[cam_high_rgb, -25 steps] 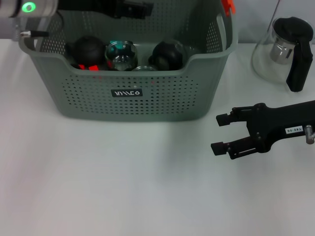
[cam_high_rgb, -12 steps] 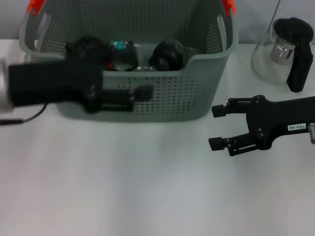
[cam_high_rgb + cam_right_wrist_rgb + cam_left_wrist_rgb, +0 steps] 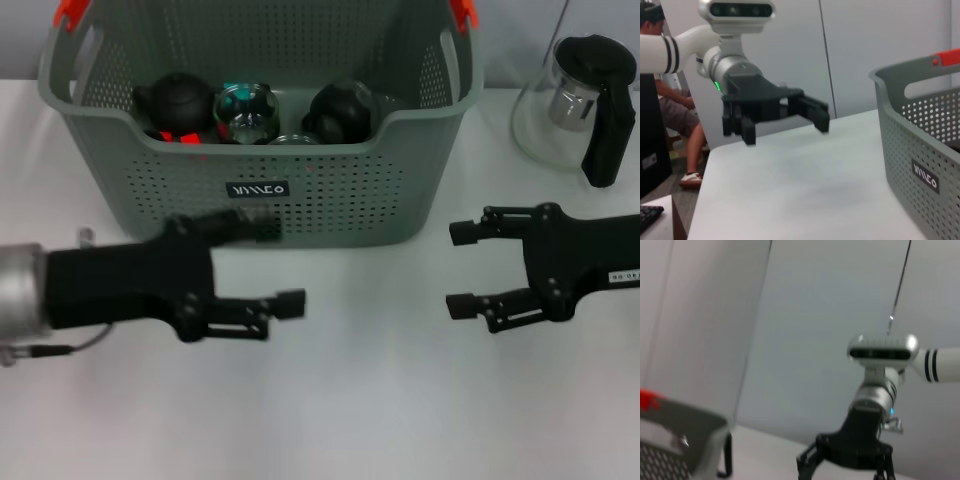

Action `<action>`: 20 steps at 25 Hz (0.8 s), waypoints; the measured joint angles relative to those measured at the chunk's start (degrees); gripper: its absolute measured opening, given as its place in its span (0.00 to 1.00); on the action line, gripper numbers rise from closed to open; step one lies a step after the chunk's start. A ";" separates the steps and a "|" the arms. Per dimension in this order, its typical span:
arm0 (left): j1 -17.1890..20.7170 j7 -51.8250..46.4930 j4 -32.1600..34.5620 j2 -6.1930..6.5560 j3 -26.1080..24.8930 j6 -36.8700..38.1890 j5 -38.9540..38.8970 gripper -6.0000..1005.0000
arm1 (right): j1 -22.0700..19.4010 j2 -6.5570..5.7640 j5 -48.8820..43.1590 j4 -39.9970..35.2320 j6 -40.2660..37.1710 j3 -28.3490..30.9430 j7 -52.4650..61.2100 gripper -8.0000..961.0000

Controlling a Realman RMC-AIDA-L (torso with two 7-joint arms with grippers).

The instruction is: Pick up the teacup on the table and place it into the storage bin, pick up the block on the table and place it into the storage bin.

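The grey-green perforated storage bin [image 3: 300, 205] stands at the back centre of the white table. Inside it lie a clear glass teacup [image 3: 245, 110], a red block [image 3: 180, 137] that is partly hidden, and two round black pots [image 3: 340, 110]. My left gripper [image 3: 280, 262] is open and empty, well above the table just in front of the bin's left front. My right gripper [image 3: 457, 269] is open and empty, to the right of the bin's front. The right wrist view shows the left gripper [image 3: 785, 125] open and the bin [image 3: 920, 150].
A glass jug with a black lid [image 3: 585, 100] stands at the back right. The left wrist view shows the right gripper [image 3: 845, 470] and a bin corner [image 3: 685, 440]. A person sits beyond the table [image 3: 670, 105].
My left arm has come out from over the bin, across its front and to well above the table in front of it. My right gripper has shifted slightly right and nearer.
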 joint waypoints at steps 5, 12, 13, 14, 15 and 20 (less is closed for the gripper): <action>-3.63 3.21 -8.32 0.23 0.08 -4.83 5.76 0.92 | -1.50 0.10 -0.13 1.39 0.68 -0.04 -3.05 0.98; -4.59 6.39 -12.55 0.26 0.03 -7.16 6.15 0.92 | -2.46 0.78 -0.05 3.65 2.03 0.28 -8.09 0.98; -4.61 6.40 -12.65 0.26 0.03 -7.17 6.28 0.92 | -2.49 0.88 0.01 3.65 2.03 0.30 -8.52 0.98; -4.61 6.41 -12.67 0.26 0.01 -7.18 6.47 0.92 | -2.51 0.98 0.06 3.66 2.03 0.32 -8.99 0.98; -4.62 6.41 -12.69 0.26 0.01 -7.18 6.57 0.92 | -2.48 1.06 0.11 3.66 2.03 0.34 -9.40 0.98; -4.68 6.43 -12.81 0.06 -0.01 -7.26 6.70 0.92 | -2.00 2.15 0.84 3.69 1.57 2.22 -12.77 0.98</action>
